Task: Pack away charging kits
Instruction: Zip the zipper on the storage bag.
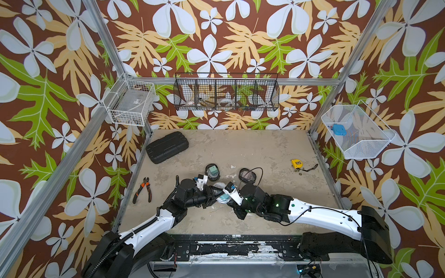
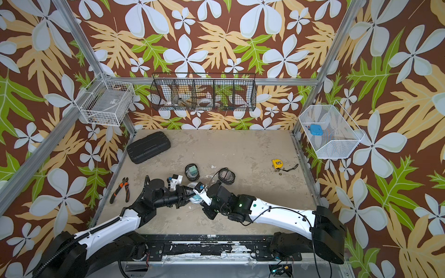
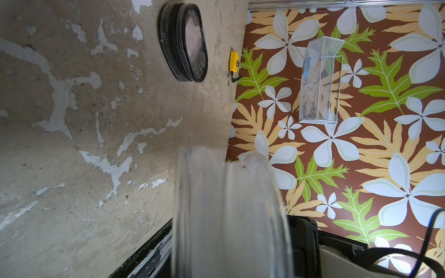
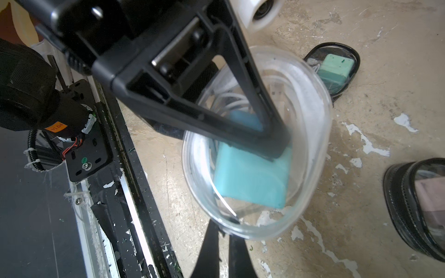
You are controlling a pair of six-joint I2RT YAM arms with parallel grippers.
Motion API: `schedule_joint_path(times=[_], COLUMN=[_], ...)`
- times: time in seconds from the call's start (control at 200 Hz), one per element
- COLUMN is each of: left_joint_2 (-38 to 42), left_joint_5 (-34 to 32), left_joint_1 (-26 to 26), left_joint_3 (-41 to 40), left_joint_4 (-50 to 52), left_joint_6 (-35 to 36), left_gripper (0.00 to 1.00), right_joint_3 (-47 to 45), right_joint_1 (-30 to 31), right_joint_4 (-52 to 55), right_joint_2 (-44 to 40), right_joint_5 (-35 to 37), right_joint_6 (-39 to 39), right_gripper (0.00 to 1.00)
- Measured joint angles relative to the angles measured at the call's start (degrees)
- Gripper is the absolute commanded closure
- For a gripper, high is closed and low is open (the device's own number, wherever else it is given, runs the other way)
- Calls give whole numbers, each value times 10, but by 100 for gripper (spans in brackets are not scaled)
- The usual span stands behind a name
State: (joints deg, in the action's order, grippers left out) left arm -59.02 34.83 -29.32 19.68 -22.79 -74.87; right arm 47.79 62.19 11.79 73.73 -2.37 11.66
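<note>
A clear-rimmed pouch (image 4: pixel 313 134) with a teal plug block (image 4: pixel 250 180) and a coiled white cable (image 4: pixel 226 98) inside is held just over the table between both arms. My left gripper (image 1: pixel 216 192) is shut on the pouch, and one of its fingers (image 4: pixel 240 134) reaches in over the teal block. In the left wrist view the pouch (image 3: pixel 228 216) hides the jaws. My right gripper (image 4: pixel 225 231) is shut on the pouch's rim. Behind them, one black-rimmed pouch (image 1: pixel 212 172) holds a mint green block (image 4: pixel 334 67), and another black-rimmed pouch (image 1: pixel 248 175) holds a pink block.
A black ribbed hard case (image 1: pixel 167 147) lies at the back left, orange-handled pliers (image 1: pixel 143 190) at the left edge, and a yellow tape measure (image 1: pixel 296 163) to the right. On the walls hang a white wire basket (image 1: pixel 131 103), a black wire rack (image 1: pixel 226 92) and a white mesh basket (image 1: pixel 356 132).
</note>
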Motion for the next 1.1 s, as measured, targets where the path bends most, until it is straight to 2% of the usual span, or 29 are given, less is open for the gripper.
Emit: schedule_joint_path(times=[0.17,0.37,0.581,0.656,0.736,0.806,0.886,0.971,1.101], left_joint_2=[4,1,-5,-5,-7,-12,-11,-1,12], left_joint_5=[13,-18,-8,3,23,48,75,96,121], left_joint_1=[8,27,29,29,29,29,29,29,29], left_joint_3=[12,17,24,26,27,28,32,35,35], left_joint_4=[23,46,50,50,48,47,51,60,65], left_joint_6=[23,46,64,74,82,92,114,141,167], left_gripper=[100,100,100,100,100,100,100,100,98], right_joint_3=[2,0,14,19,24,28,27,22,21], right_joint_1=[5,5,10,10,-3,-37,-90,-131,-145], right_joint_4=[8,116,143,137,120,100,69,34,-1], right_joint_2=[-8,1,7,-8,-34,-61,-92,-107,-88], right_joint_5=[-5,-6,10,0,-37,-71,-117,-172,-232], right_joint_6=[-15,-29,-31,-28,-19,-11,17,35,62], right_gripper=[100,100,100,73,68,63,44,41,44])
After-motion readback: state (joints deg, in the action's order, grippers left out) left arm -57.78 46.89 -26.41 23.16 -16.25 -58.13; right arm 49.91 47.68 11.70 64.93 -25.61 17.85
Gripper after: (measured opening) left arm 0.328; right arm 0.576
